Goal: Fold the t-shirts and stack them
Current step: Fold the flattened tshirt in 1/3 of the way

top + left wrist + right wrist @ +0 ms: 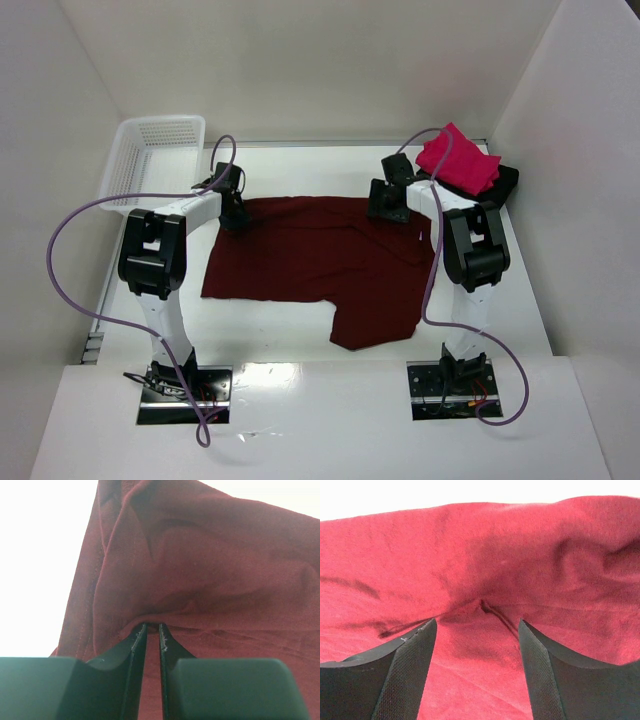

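Item: your two arms, both bent low over the maroon shirt [310,262].
Detail: left gripper [151,626] pinched on its far-left corner; right gripper [477,624] spread open above its far-right edge.

**Op:** Layout check. I have the large t-shirt [310,260] spread on the table [260,322], centre, and it runs nearest on its right side.

**Desk:** Behind it?

**Op:** The basket [125,165] is far left, apart from the cloth. The folded t-shirts [458,158] are far right, one on another.

**Desk:** And the grippers?

**Op:** I read the left gripper [235,217] at the shirt's far-left corner. The right gripper [387,208] is over its far edge, toward the right, just left of the stack.

**Desk:** Near side?

**Op:** The left arm base [183,385] and the right arm base [450,385] are at the near edge.
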